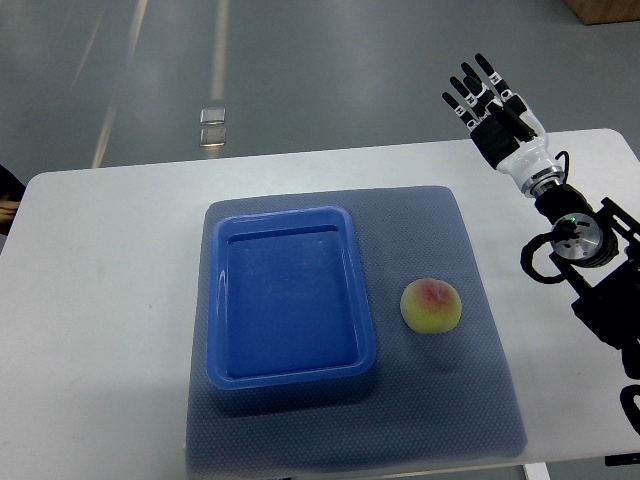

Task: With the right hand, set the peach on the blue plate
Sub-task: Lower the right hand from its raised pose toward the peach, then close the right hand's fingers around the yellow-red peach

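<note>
Peach (431, 306), yellow-green w/ a red blush on top, sits on the grey-blue mat (470, 400), at approx 3 o'clock from the blue plate (288, 374) and just beside its right rim, not touching. Nothing holds it. Plate is really a shallow rectangular tray, rounded corners, lying flat on the mat's left-centre, nothing in it. Mat lies on a white table (100, 300) w/ rounded corners, edges roughly square to the table.

Right arm comes in from the right edge at approx 3–4 o'clock of the peach: black joints and cabling low down, white wrist segment higher up. Right hand (492, 100) is well apart from the peach, up at approx 1 o'clock from it, over the table's far right corner. Fingers extended and spread, gripping nothing; palm side hard to make out from this angle, prob facing away.

Beyond the table, grey floor; two small pale squares (213, 127) on it at approx 11 o'clock from the plate, possibly floor fittings.
</note>
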`<state>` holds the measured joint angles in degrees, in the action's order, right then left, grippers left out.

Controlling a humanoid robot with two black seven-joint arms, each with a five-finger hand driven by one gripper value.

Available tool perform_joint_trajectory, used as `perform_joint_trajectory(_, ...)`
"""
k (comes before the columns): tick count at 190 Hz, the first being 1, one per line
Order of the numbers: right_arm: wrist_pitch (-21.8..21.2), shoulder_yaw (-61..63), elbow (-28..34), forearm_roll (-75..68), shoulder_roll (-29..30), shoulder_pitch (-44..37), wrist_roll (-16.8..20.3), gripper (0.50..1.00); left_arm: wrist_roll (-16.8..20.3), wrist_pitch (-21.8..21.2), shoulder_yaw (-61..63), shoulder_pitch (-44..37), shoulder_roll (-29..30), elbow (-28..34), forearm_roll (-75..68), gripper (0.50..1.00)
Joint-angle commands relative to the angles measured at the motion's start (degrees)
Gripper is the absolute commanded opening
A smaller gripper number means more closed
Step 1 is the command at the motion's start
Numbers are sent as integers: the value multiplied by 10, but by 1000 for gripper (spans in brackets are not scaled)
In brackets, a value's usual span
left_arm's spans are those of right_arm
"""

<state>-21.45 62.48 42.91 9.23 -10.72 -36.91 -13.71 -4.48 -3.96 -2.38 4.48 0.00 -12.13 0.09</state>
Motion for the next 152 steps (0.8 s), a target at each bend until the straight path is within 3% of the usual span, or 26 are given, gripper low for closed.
perform_joint_trajectory(1, 0, -1, 0, 0, 0, 0, 0, 936, 0, 0, 0, 0, 0, 0, 0, 1000)
perform_joint_trajectory(27, -1, -3, 1, 8, -2, -1, 1, 936, -2, 0, 1, 0, 0, 2, -1, 1000)
perform_joint_trajectory(41, -1, -82, 12, 155, -48, -18, 1, 936, -2, -2, 0, 0, 0, -1, 0, 1000)
perform_joint_trajectory(51, -1, -83, 12, 156, -48, -18, 1, 936, -2, -2, 0, 0, 0, -1, 0, 1000)
perform_joint_trajectory(52, -10, -132, 44, 278, -83, -39, 1, 936, -2, -1, 0, 0, 0, 0, 0, 1000)
perform_joint_trajectory(54, -10, -142, 52, 303, -91, -42, 1, 936, -2, -1, 0, 0, 0, 0, 0, 1000)
perform_joint_trajectory(66, -12, -152, 60, 325, -100, -45, 1, 936, -2, -1, 0, 0, 0, 0, 0, 1000)
perform_joint_trajectory(67, -28, -202, 113, 445, -159, -54, 0, 938, -2, -1, 0, 0, 0, -1, 0, 1000)
perform_joint_trajectory(75, -46, -230, 166, 534, -207, -54, 0, 938, -2, -1, 1, 0, 0, -1, 0, 1000)
perform_joint_trajectory(86, -50, -235, 180, 553, -219, -55, 0, 938, -2, -1, 1, 0, 0, -1, 0, 1000)
perform_joint_trajectory(87, -74, -265, 244, 622, -268, -72, 0, 938, -2, -1, 1, 0, 0, -2, -1, 1000)
perform_joint_trajectory(103, -120, -307, 305, 650, -331, -91, 0, 938, -2, -1, 1, 0, 0, -3, -2, 1000)
perform_joint_trajectory(139, -105, -320, 323, 649, -351, -83, -1, 938, -2, 0, 1, 0, 0, -4, -3, 1000)
perform_joint_trajectory(140, -82, -322, 323, 650, -346, -71, -1, 936, -2, 0, 1, 0, 0, -4, -4, 1000)
perform_joint_trajectory(152, -59, -321, 323, 650, -338, -57, -1, 936, -2, 0, 1, 0, 0, -4, -4, 1000)
